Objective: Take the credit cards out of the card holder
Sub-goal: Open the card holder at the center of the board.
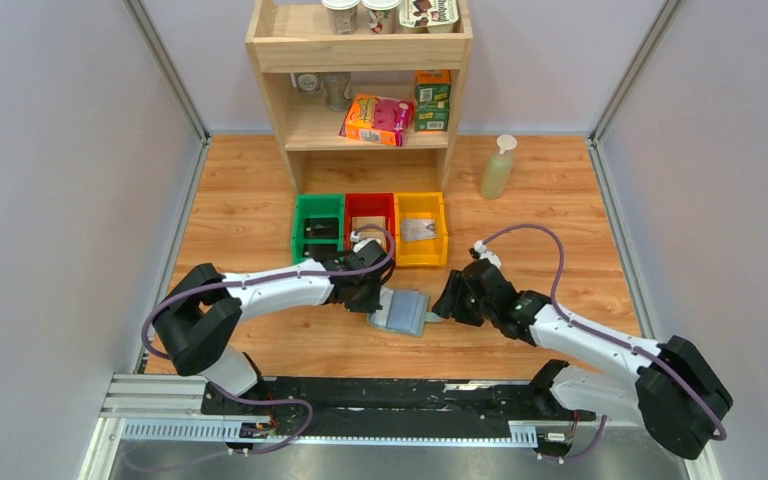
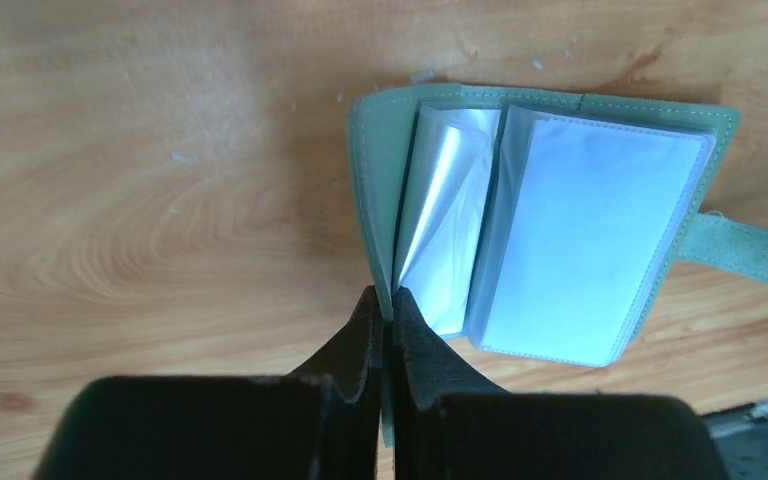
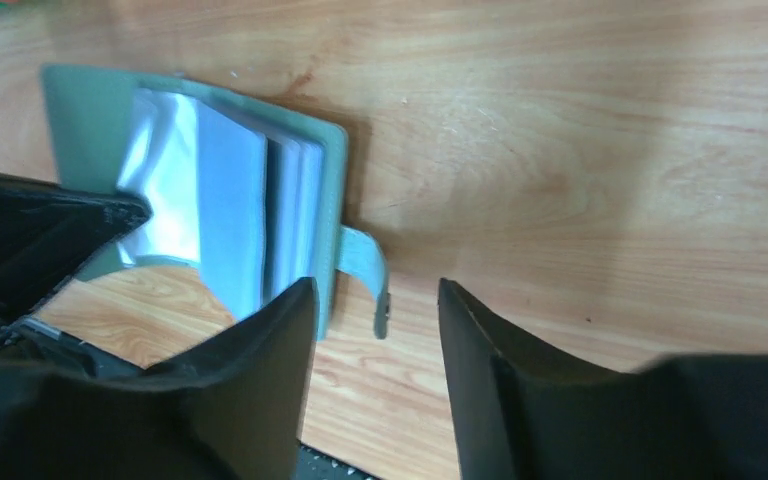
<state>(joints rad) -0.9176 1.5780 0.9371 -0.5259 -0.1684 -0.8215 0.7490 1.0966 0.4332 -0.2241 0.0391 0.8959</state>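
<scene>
The card holder [image 1: 401, 312] lies open on the wooden table between both arms, its pale blue-grey sleeves [image 2: 580, 240] fanned upward. My left gripper [image 2: 388, 300] is shut on the edge of its grey-green left cover [image 2: 370, 180]. My right gripper [image 3: 375, 285] stands open at the holder's other side. The closure tab [image 3: 363, 258] hangs free between its fingers, close to the left finger [image 3: 280, 340]. No credit cards show; the sleeves look pale and I cannot tell what they hold. From above, the left gripper [image 1: 372, 298] and right gripper [image 1: 442, 305] flank the holder.
Green [image 1: 318, 226], red [image 1: 370, 218] and yellow [image 1: 420, 228] bins stand in a row just behind the holder. A wooden shelf [image 1: 360, 90] with boxes and cups rises at the back. A bottle [image 1: 498, 168] stands to the shelf's right. Grey walls close both sides.
</scene>
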